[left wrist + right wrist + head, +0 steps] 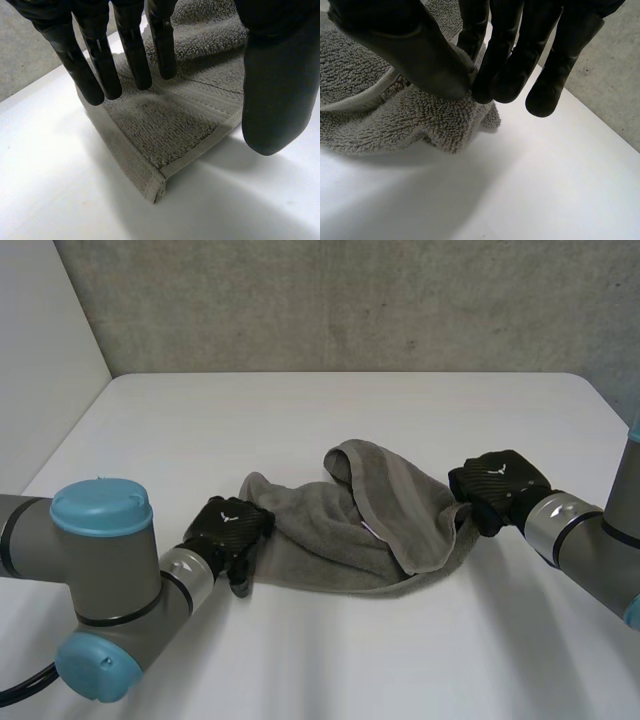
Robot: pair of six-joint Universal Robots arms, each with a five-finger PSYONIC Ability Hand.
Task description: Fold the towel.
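Left robot hand [131, 47]: fingers straight and spread, thumb well apart, nothing held. It sits over a hemmed corner of the grey towel [345, 535], at the towel's 9 o'clock end. Right robot hand [420, 55]: thumb and fingertips pinched on a bunch of cloth at the towel's 3 o'clock edge. Towel lies crumpled, partly lapped over itself, mid white desk [300, 410], between both hands.

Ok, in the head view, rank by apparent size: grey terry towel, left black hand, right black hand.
Largest: grey terry towel.
Then left black hand and right black hand: they look about alike, so I leave them unranked.
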